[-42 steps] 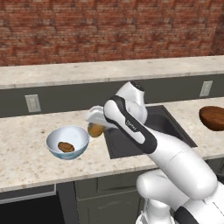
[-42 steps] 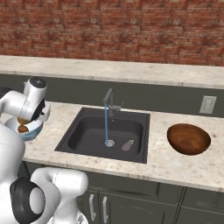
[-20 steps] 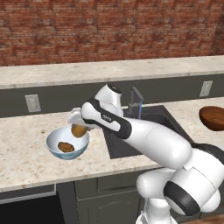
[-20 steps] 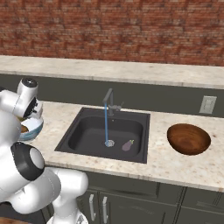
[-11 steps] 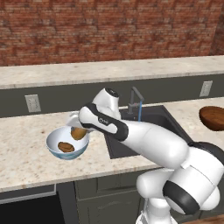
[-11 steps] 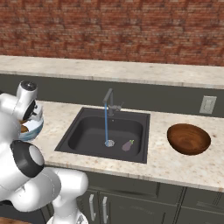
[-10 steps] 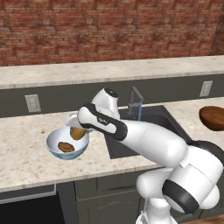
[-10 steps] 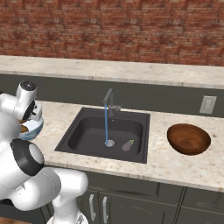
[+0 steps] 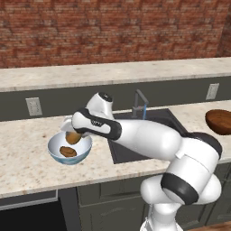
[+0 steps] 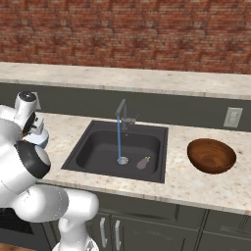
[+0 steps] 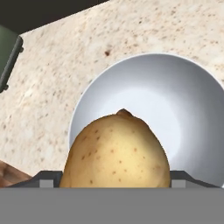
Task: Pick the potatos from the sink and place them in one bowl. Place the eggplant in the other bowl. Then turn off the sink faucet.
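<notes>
The golden potato (image 9: 73,137) is gripped by the closed pincer (image 9: 72,135) and held just above the pale bowl (image 9: 55,144) on the desk (image 9: 22,162) left of the sink (image 10: 98,147). The darker potato (image 9: 67,151) is seen lying inside that bowl. In the sink, the purple eggplant (image 10: 143,163) lies near the drain, just right of the water stream falling from the faucet (image 10: 122,112). The dark brown bowl (image 10: 212,156) is placed on the desk right of the sink.
</notes>
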